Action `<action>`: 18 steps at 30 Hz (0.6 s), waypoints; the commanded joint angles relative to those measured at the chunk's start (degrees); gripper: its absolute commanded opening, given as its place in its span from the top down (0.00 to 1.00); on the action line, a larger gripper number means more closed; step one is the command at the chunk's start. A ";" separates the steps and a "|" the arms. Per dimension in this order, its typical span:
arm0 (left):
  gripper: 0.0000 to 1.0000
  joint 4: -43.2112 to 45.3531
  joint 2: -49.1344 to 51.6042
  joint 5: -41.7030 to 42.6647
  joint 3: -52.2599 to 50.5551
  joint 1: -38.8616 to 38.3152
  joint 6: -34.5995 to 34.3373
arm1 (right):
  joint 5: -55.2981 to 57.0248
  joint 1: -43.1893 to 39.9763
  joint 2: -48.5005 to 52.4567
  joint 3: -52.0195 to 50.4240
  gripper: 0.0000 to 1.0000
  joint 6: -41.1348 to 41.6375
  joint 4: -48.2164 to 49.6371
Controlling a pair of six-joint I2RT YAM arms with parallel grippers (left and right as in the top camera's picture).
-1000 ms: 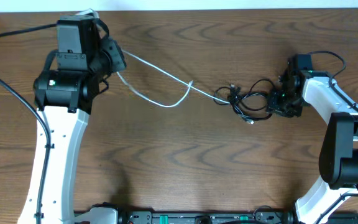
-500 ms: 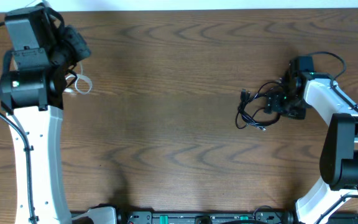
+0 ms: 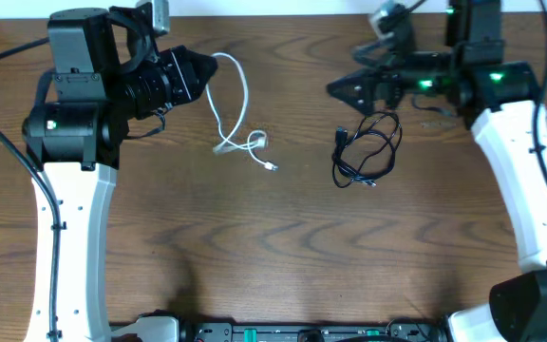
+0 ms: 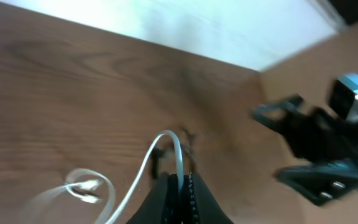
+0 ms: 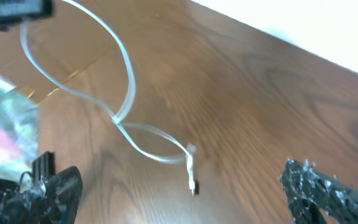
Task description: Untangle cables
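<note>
Room to spare on the table [image 3: 283, 256]: bare wood across the whole near half and between the two arms. Tighter at the far edge, with both grippers close to the pale strip along it. Tight pinch of the left gripper [image 4: 180, 186] on the white cable [image 3: 245, 100]; wide spread of the right gripper [image 5: 179, 180], nothing between its fingers. White cable arching from the left fingers down to a small loose loop and plug end hanging above the wood. Black cable [image 3: 364, 157] in a few loose coils just below the right gripper, near the white one but not touching it.
</note>
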 commanded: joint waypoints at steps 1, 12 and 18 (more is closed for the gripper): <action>0.93 -1.25 0.15 14.67 1.20 0.04 3.85 | -3.23 5.29 0.48 0.13 0.04 -2.29 4.92; 0.92 -3.78 7.30 27.89 1.16 -4.76 7.48 | 5.75 13.73 1.18 0.13 0.99 3.26 8.96; 0.54 -3.82 7.54 10.73 1.16 -4.63 7.02 | 24.02 11.43 0.52 0.15 0.99 15.47 10.78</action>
